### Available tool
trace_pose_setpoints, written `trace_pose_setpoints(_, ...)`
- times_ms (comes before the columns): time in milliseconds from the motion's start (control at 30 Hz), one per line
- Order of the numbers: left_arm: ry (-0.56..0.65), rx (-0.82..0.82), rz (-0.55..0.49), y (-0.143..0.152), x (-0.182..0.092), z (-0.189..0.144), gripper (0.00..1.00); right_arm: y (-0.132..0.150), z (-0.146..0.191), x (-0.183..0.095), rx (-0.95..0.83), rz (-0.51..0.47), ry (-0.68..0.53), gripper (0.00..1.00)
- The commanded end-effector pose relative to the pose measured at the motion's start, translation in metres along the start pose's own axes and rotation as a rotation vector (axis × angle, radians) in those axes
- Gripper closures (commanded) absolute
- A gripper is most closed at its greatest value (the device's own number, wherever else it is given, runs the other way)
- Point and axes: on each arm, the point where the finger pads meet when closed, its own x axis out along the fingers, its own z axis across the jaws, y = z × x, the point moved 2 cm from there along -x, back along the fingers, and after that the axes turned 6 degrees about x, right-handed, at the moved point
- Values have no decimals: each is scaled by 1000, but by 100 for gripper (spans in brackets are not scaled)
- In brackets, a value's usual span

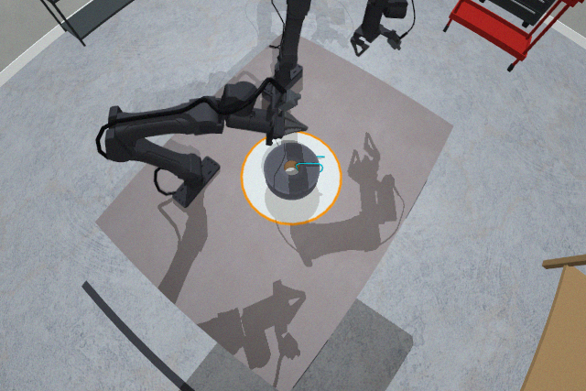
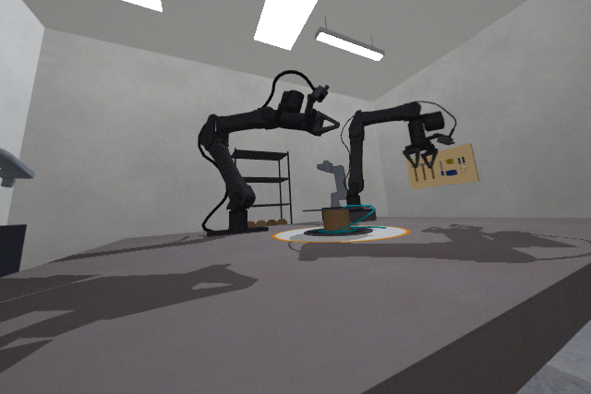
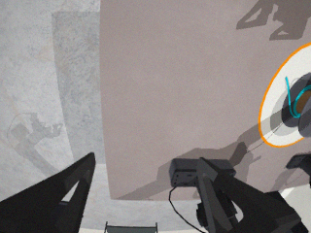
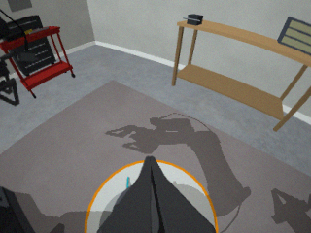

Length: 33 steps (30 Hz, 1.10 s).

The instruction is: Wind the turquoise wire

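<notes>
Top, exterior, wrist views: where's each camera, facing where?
Top: high overhead, looking down; both arms show.
Exterior: low, looking across the table; both arms show.
Left wrist: on the left arm, looking down past its open left claw.
Right wrist: on the right arm, looking over its shut right claw across the table.
All four share the orange ring.
</notes>
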Motion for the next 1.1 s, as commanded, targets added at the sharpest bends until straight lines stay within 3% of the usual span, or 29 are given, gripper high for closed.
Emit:
trace_pose_setpoints(0,-47,5,-38,-5,-18,1,0,-1,-1,-7,72,71,62,100)
trace_pose_setpoints(267,-47,5,-38,-5,-18,1,0,56,-13,13,184,344,194,100)
trace_pose_setpoints(333,-47,5,-38,-5,-18,1,0,56,-13,13,184,344,194,100)
trace_pose_setpoints(800,-47,5,-38,-5,-18,1,0,131,-28,31,376,814,420,100)
trace_pose_setpoints(1067,-47,5,-38,-5,-18,1,0,144,-29,39,436,962,491,100)
